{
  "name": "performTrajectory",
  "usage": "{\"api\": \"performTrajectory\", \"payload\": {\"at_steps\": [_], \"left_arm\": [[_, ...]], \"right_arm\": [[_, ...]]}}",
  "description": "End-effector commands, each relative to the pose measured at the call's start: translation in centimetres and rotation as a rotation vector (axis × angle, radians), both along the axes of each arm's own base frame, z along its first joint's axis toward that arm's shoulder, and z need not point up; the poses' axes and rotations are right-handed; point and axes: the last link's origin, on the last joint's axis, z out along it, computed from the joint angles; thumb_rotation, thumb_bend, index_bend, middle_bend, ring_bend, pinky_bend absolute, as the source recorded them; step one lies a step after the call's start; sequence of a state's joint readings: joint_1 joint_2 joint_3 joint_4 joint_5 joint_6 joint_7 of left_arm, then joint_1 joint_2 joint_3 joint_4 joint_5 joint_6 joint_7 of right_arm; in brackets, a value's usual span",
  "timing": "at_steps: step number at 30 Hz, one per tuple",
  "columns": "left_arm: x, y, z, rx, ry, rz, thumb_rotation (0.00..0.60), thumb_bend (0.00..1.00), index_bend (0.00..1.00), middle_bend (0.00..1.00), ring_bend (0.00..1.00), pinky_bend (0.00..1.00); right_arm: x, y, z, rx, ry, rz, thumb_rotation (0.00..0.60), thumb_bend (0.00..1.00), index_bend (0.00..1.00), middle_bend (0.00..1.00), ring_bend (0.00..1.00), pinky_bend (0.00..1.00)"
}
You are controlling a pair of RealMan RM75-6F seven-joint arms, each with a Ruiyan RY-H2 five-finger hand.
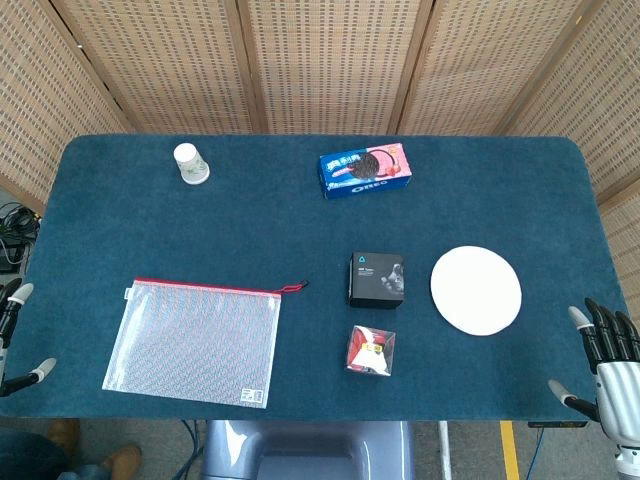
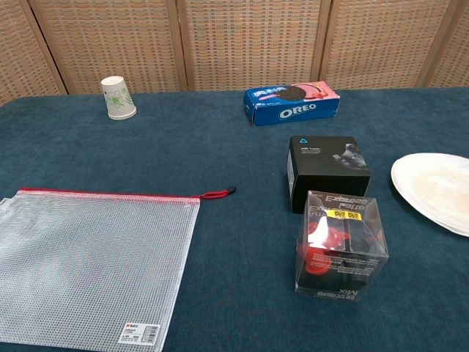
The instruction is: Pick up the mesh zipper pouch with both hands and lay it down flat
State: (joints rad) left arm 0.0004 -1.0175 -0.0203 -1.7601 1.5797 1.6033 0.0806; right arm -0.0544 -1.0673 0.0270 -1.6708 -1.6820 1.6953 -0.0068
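While the mesh zipper pouch (image 1: pixel 193 342) lies flat on the desk (image 1: pixel 300 215), both hands sit apart from it. Left hand (image 1: pixel 14 340) just beside the pouch, right hand (image 1: pixel 605 360) well apart — fingers spread, holding nothing.

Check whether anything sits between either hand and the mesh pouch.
Nothing visible blocks the left hand; it sits at the table edge just beside the mesh pouch, with only bare cloth between. The right hand is at the right edge, and the clear box lies on its straight path across; the black box and plate sit just beyond.
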Motion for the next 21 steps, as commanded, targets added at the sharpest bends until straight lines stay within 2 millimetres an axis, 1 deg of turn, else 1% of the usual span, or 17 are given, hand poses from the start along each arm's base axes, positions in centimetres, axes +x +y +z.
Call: {"api": "performTrajectory", "payload": {"at_steps": [1,8,9,11,12,13,14,15,16,17,18,19,21], "left_arm": [[0.0,0.0,0.0,0.001,-0.001,0.0,0.6,0.0,0.0,0.0,0.0,0.0],[-0.1,0.2,0.0,0.0,-0.001,0.002,0.6,0.0,0.0,0.0,0.0,0.0],[-0.2,0.2,0.0,-0.002,0.001,0.003,0.6,0.0,0.0,0.03,0.05,0.01],[-0.3,0.7,-0.3,-0.009,0.01,0.01,0.6,0.0,0.0,0.28,0.33,0.21],[-0.2,1.3,-0.4,-0.009,0.014,0.005,0.6,0.0,0.0,0.5,0.56,0.42],[0.1,1.9,-0.6,-0.008,0.014,-0.007,0.6,0.0,0.0,0.69,0.74,0.65],[0.3,2.5,-1.0,-0.022,0.006,-0.018,0.6,0.0,0.01,0.77,0.81,0.77],[0.9,3.6,-1.7,-0.055,-0.008,-0.05,0.6,0.0,0.05,0.86,0.88,0.9],[1.4,4.5,-2.2,-0.078,-0.02,-0.079,0.6,0.0,0.11,0.92,0.93,0.97],[2.0,5.4,-2.8,-0.1,-0.026,-0.106,0.6,0.0,0.16,0.94,0.95,0.99],[2.7,6.8,-3.5,-0.13,-0.021,-0.133,0.6,0.0,0.23,0.97,0.97,1.0],[3.3,7.7,-4.0,-0.153,-0.01,-0.15,0.6,0.0,0.28,0.99,0.98,1.0],[6.0,10.9,-5.4,-0.215,0.018,-0.192,0.6,0.0,0.33,1.0,0.99,1.0]], "right_arm": [[0.0,0.0,0.0,0.002,0.001,0.0,0.6,0.0,0.04,0.0,0.0,0.0],[0.0,0.0,-0.1,0.003,0.004,-0.001,0.6,0.0,0.04,0.0,0.0,0.0],[0.0,0.0,-0.1,0.004,0.004,-0.002,0.6,0.0,0.04,0.0,0.0,0.0],[0.0,-0.1,-0.1,0.004,-0.001,-0.004,0.6,0.0,0.04,0.0,0.0,0.0],[0.1,-0.1,0.0,0.005,-0.006,-0.004,0.6,0.0,0.04,0.0,0.0,0.0],[0.1,-0.1,0.0,0.004,-0.008,-0.003,0.6,0.0,0.04,0.0,0.0,0.0],[0.1,-0.1,0.0,0.003,-0.007,-0.001,0.6,0.0,0.04,0.0,0.0,0.0],[0.2,-0.2,0.0,0.003,-0.001,0.002,0.6,0.0,0.04,0.0,0.0,0.0],[0.2,-0.2,0.0,0.004,0.002,0.004,0.6,0.0,0.04,0.0,0.0,0.0],[0.2,-0.3,0.0,0.004,0.005,0.006,0.6,0.0,0.04,0.0,0.0,0.0],[0.1,-0.4,-0.1,0.004,0.009,0.004,0.6,0.0,0.04,0.0,0.0,0.0],[0.1,-0.4,-0.2,0.004,0.011,0.001,0.6,0.0,0.04,0.0,0.0,0.0],[0.0,-0.7,-0.2,-0.003,0.017,-0.01,0.6,0.0,0.03,0.0,0.0,0.0]]}}
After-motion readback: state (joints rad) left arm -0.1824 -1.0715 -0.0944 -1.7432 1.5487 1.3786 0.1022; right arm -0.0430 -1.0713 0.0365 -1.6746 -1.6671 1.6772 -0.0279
